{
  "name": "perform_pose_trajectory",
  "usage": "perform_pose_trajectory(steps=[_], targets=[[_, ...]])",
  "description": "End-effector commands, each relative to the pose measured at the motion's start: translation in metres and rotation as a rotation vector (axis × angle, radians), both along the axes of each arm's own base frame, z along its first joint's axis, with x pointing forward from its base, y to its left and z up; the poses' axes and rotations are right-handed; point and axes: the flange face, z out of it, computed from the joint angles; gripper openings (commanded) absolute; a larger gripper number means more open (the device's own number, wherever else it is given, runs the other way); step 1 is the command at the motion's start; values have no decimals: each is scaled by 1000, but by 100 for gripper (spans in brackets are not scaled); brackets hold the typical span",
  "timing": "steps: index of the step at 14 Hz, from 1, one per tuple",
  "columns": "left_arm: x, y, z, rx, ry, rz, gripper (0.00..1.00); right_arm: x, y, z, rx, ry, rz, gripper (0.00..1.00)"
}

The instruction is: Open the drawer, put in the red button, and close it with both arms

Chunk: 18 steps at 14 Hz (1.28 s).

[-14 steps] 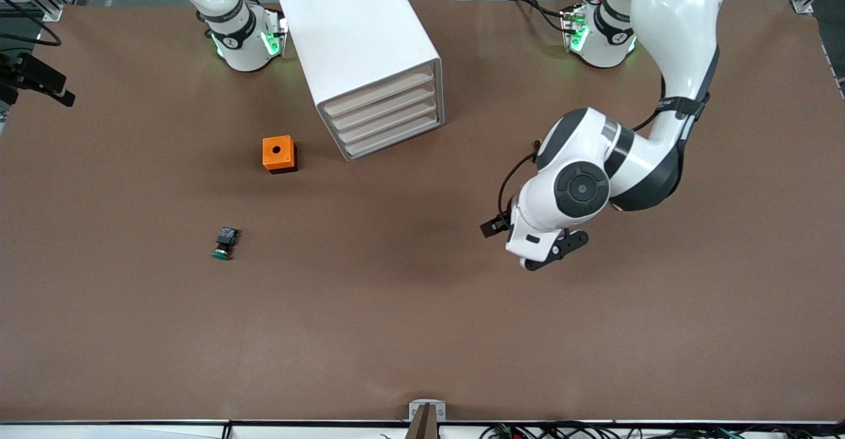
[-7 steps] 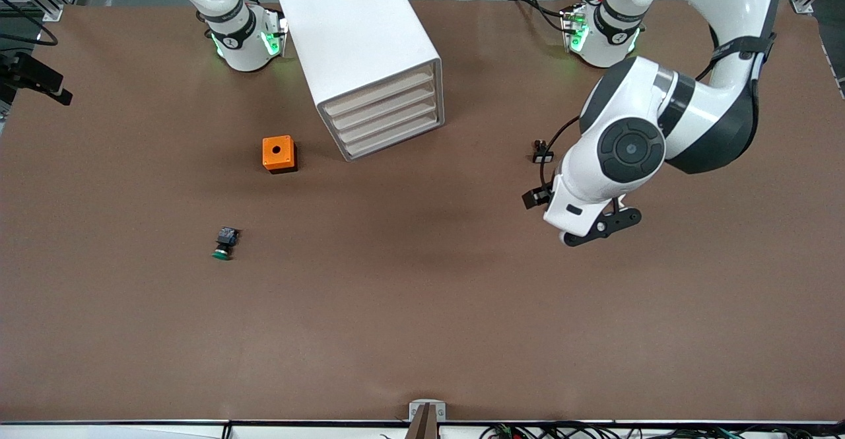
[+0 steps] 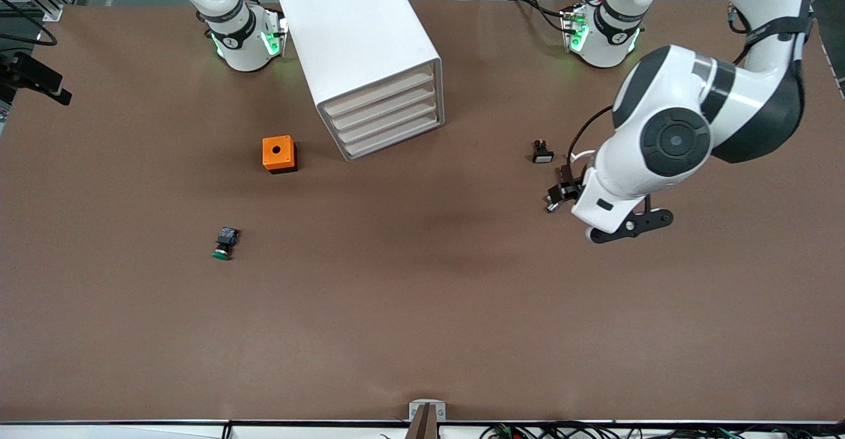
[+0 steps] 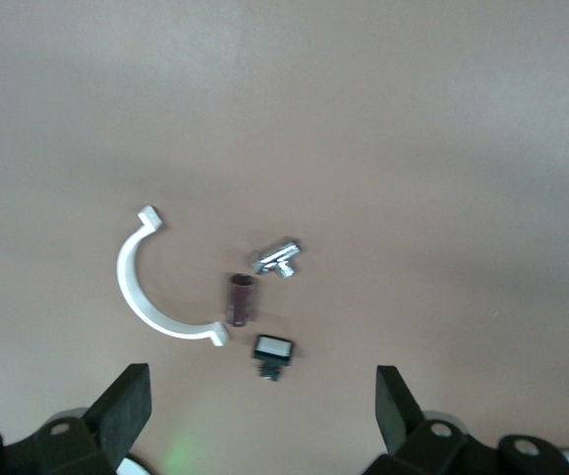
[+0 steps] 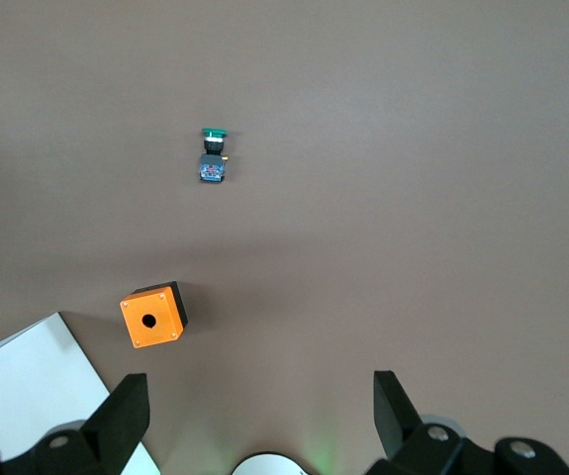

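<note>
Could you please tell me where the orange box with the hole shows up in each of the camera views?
Front view: the orange box sits on the table beside the white cabinet, toward the right arm's end.
Left wrist view: not in it.
Right wrist view: the orange box sits next to the cabinet's white corner.
Shared landmark: the green-capped button, lying apart from the box in both the front and right wrist views.
</note>
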Motion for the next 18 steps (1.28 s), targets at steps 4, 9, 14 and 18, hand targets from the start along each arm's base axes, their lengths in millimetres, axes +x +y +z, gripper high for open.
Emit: perform_pose_trajectory(steps=[4,9,14,18], targets=[[-7,82,39,-24,28,-174,100,-5,3,5,3,-6,-8,100],[-32,190,79,-117,2,-228,100,-5,6,5,0,-9,-2,100],[-52,241,93,-141,-53,-250,100,-3,14,5,-1,-13,15,100],[-81,248,82,-116,-120,-231,100,-3,14,5,-1,-12,15,100]])
